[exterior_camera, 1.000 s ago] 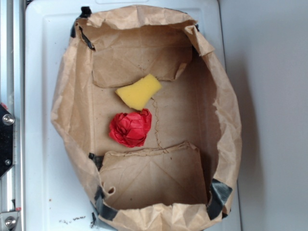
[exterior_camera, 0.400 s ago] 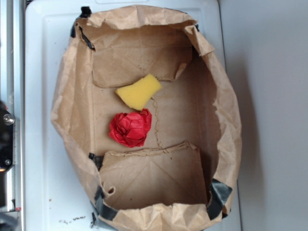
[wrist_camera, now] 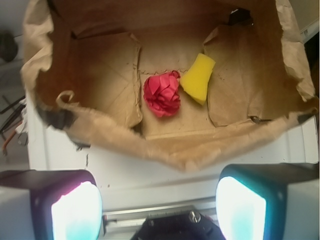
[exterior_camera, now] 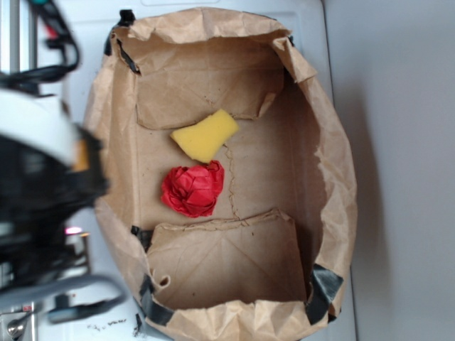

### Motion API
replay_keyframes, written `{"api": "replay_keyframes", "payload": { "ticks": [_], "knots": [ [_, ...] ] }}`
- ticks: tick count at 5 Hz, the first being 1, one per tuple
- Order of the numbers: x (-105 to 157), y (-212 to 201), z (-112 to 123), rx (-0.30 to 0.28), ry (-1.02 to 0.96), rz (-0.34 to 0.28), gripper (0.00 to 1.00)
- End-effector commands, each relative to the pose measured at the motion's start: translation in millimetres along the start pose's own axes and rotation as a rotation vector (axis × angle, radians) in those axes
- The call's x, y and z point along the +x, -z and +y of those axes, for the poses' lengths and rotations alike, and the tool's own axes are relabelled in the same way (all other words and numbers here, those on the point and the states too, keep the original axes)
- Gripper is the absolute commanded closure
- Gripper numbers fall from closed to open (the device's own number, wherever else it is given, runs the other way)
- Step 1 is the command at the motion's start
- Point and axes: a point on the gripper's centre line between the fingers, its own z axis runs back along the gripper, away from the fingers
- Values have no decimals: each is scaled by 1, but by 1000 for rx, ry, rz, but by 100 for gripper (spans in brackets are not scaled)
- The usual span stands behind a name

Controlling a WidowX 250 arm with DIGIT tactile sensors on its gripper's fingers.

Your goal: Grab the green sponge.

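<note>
The green sponge [exterior_camera: 206,135] looks yellow and lies flat on the floor of an open brown paper bag [exterior_camera: 334,142], just above a red crumpled paper ball [exterior_camera: 193,188]. My arm [exterior_camera: 43,185] is a dark blur over the bag's left rim, well left of the sponge. In the wrist view the sponge [wrist_camera: 198,78] sits to the right of the red ball [wrist_camera: 162,94], far ahead of my gripper [wrist_camera: 159,200]. The gripper is open, its two pads [wrist_camera: 75,212] wide apart with nothing between them. It hangs outside the bag's near wall [wrist_camera: 200,150], over the white surface.
The bag stands on a white tray [exterior_camera: 64,57] with a grey surface [exterior_camera: 405,177] to its right. Folded paper flaps [exterior_camera: 220,259] cover both ends of the bag floor. Black tape [exterior_camera: 323,288] patches the bag's corners. A metal rail [wrist_camera: 150,217] runs beneath the gripper.
My arm has swung into the exterior view from the left edge and now covers the bag's left rim. The sponge and the red ball have not moved.
</note>
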Motion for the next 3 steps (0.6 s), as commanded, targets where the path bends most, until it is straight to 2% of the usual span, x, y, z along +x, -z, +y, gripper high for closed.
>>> {"api": "replay_keyframes", "payload": {
  "ticks": [1, 3],
  "knots": [
    [43, 17, 15, 39, -141, -57, 0],
    [67, 48, 26, 18, -182, -83, 0]
  ]
}}
